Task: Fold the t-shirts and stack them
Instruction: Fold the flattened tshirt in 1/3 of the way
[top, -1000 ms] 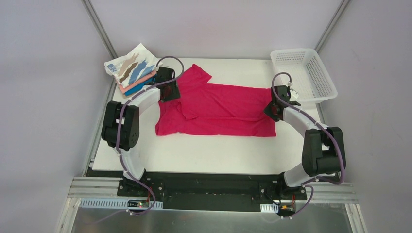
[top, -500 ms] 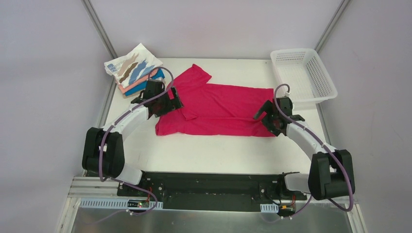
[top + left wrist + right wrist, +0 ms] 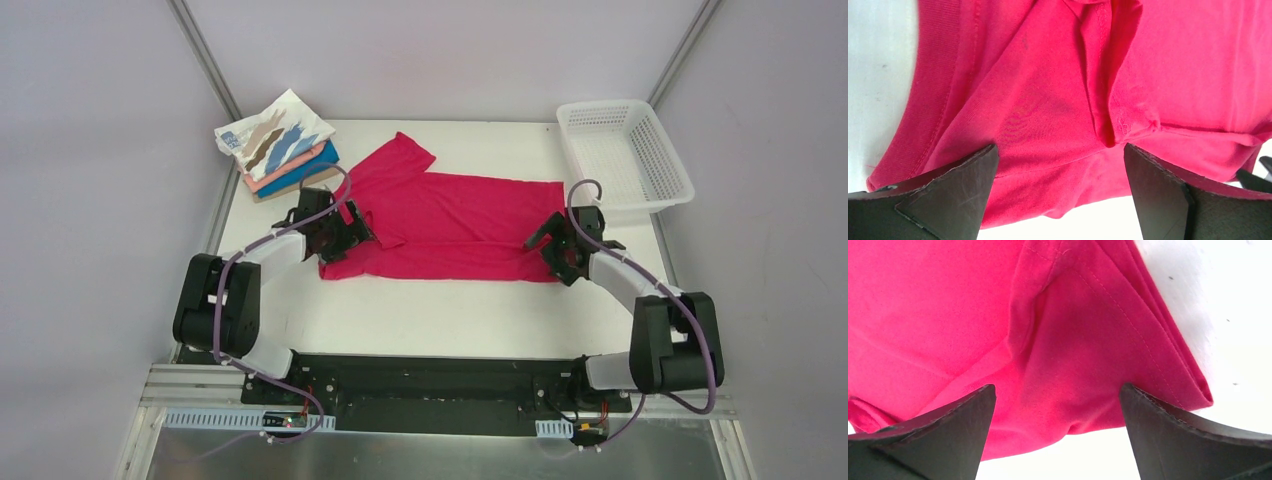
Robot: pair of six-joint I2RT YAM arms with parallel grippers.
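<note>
A crimson-pink t-shirt [image 3: 450,225] lies flat across the white table [image 3: 450,310], one sleeve folded in at its left end. My left gripper [image 3: 350,238] hovers open over its near left corner. In the left wrist view the gripper [image 3: 1060,150] straddles the shirt's hem [image 3: 1048,75] and holds nothing. My right gripper [image 3: 550,250] is open at the near right corner. Seen from the right wrist, that gripper [image 3: 1058,387] has the folded cloth edge [image 3: 948,305] between its spread fingers, ungripped. A stack of folded t-shirts [image 3: 275,140] sits at the back left, the streaked white one on top.
A white mesh basket [image 3: 625,155] stands at the back right corner of the table. Grey walls and metal posts close in both sides. The arm bases sit on the black rail at the near edge.
Both grippers have opened and let go of the crimson shirt. Each has drawn back toward the near edge, now at the shirt's near corners.
</note>
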